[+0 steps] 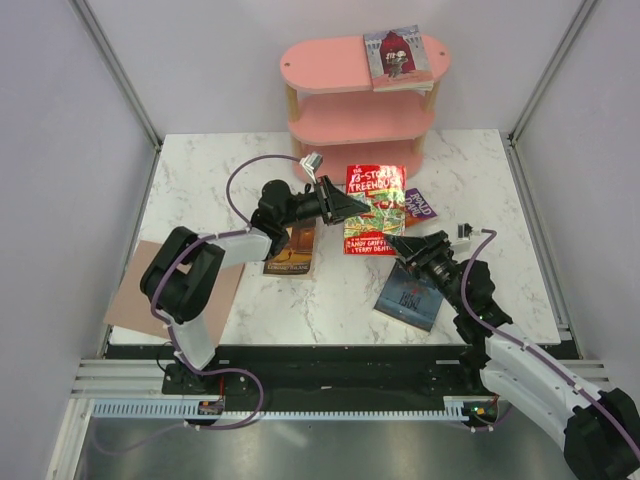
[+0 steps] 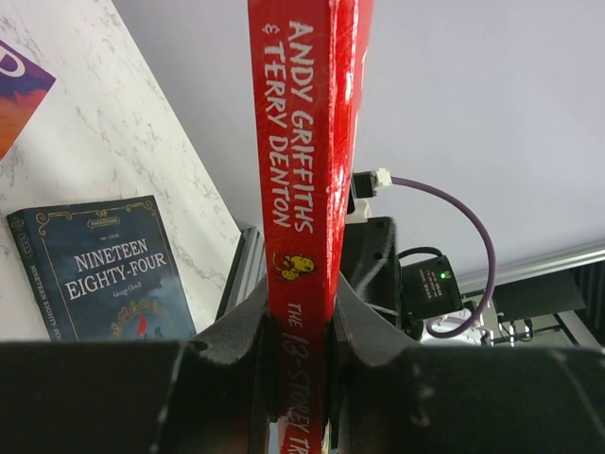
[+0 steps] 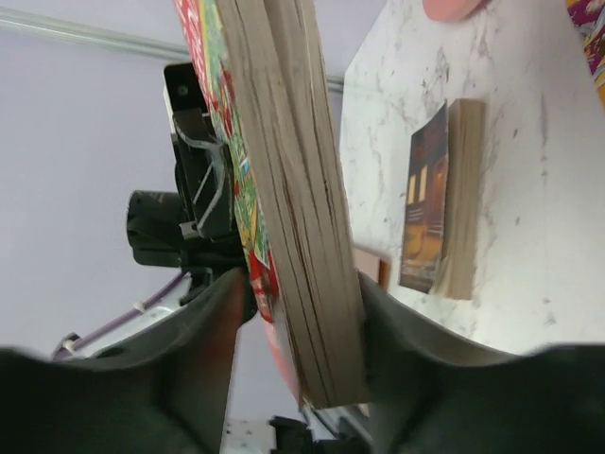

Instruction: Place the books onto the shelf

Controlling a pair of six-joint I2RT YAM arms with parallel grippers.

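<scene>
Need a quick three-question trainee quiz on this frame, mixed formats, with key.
1. True or false: the red Treehouse paperback lies flat on the white marble table.
2. What lies on the top board of the pink three-tier shelf? A) one grey-pink paperback B) three books C) nothing
3. Which gripper clamps the red book's spine?
Key: 1 false, it is held in the air; 2 A; 3 left gripper.

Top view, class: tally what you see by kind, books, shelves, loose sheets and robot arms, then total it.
Books visible: 5 (red Treehouse, Nineteen Eighty-Four, purple Roald Dahl, dark brown book, grey-pink book)
Shelf: 1
Flat sheet: 1
Robot arms: 2 (left arm, right arm)
Total: 9
</scene>
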